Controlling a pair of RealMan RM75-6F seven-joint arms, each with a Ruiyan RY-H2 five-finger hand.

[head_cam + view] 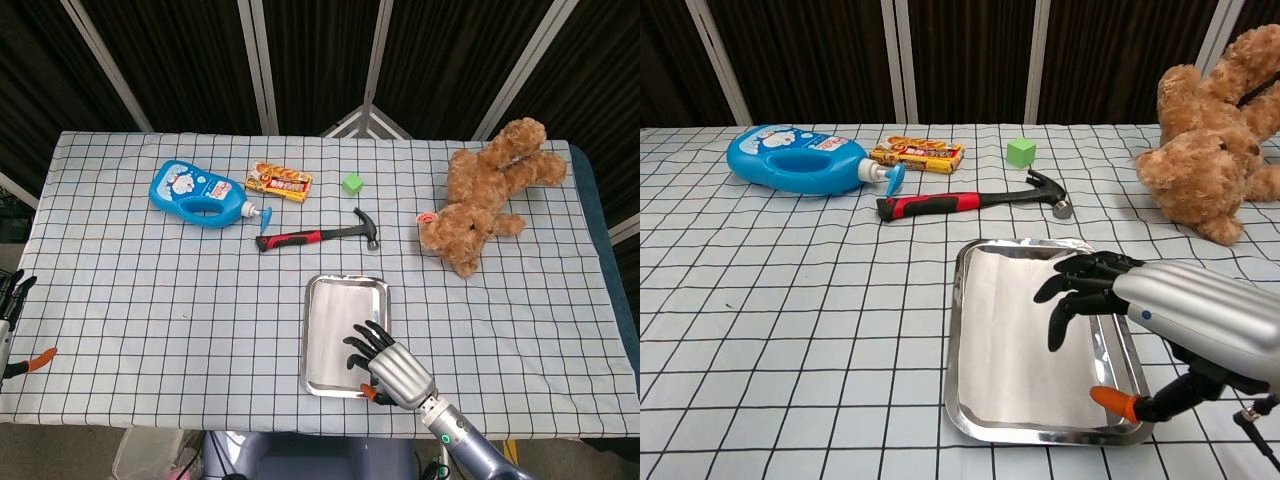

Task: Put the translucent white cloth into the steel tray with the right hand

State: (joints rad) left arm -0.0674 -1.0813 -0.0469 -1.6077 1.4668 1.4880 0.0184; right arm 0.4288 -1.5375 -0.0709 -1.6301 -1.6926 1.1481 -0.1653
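Down at the lower middle of the frame, the translucent white cloth (1015,340) lies flat inside the steel tray (958,350), covering most of its floor. Over the tray's right side hangs the right hand (1160,315), its dark fingers (1072,291) spread and gently curled, holding nothing, the orange-tipped thumb low by the tray's near right corner. Whether any fingertip touches the cloth I cannot tell. At the far left edge of the head view, the left hand (10,300) shows only in part, beside the tabletop (150,300); it is open and holds nothing. Above the tray lies a red-handled hammer (960,203), and a brown teddy bear (1210,140) sprawls at upper right.
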